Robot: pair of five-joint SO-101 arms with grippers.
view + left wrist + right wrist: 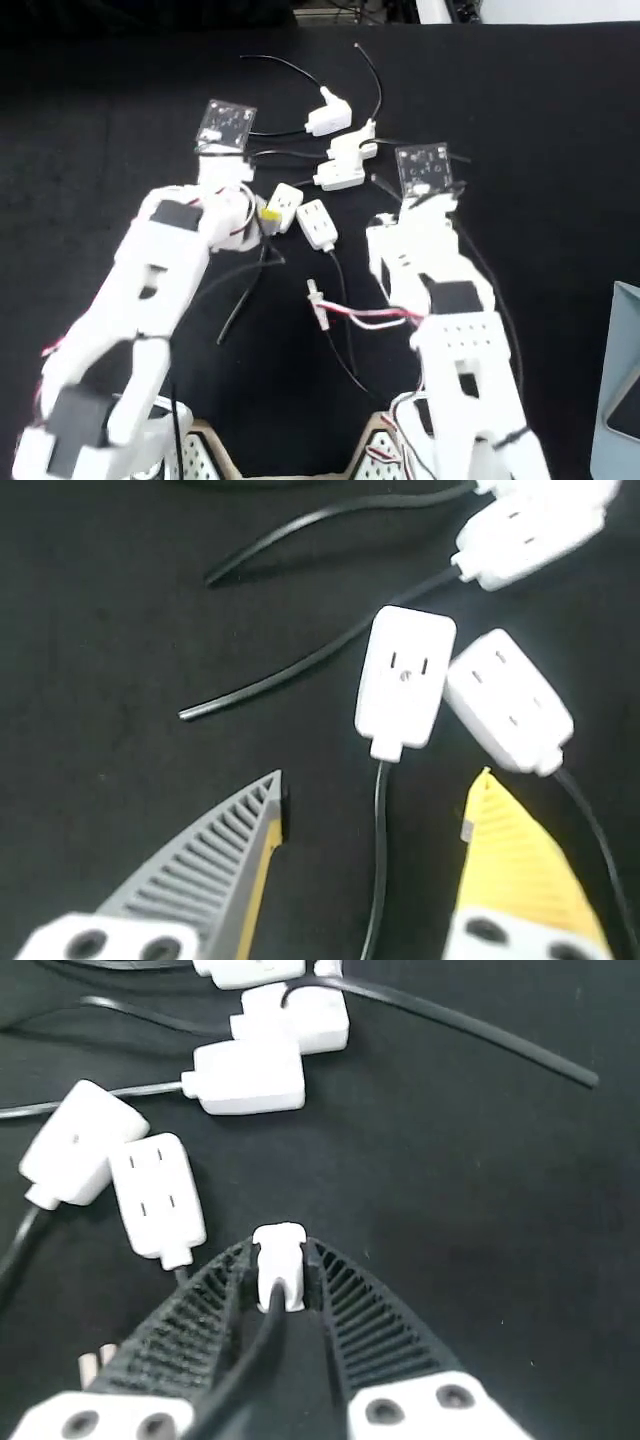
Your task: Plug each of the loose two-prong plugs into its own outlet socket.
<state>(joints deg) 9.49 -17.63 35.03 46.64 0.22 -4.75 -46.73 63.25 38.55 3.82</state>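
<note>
My right gripper (280, 1252) is shut on a small white two-prong plug (278, 1280), its black cord running back between the fingers. It hangs just short of a white outlet socket (156, 1193) that lies beside a second socket (74, 1155). My left gripper (380, 778) is open, with a grey finger and a yellow finger (512, 845) either side of the cord of a socket (403, 678); a neighbouring socket (508, 702) touches that one. From above, both sockets (285, 205) (317, 223) lie between the left gripper (266, 215) and the right gripper (384, 226). A loose plug (317, 300) lies nearer the arm bases.
More white plugs and sockets (340, 175) (350, 148) (328, 115) with black cords lie farther back on the black cloth. Two small square boards (226, 125) (424, 168) are mounted on the arms. A grey object (620, 380) stands at the right edge.
</note>
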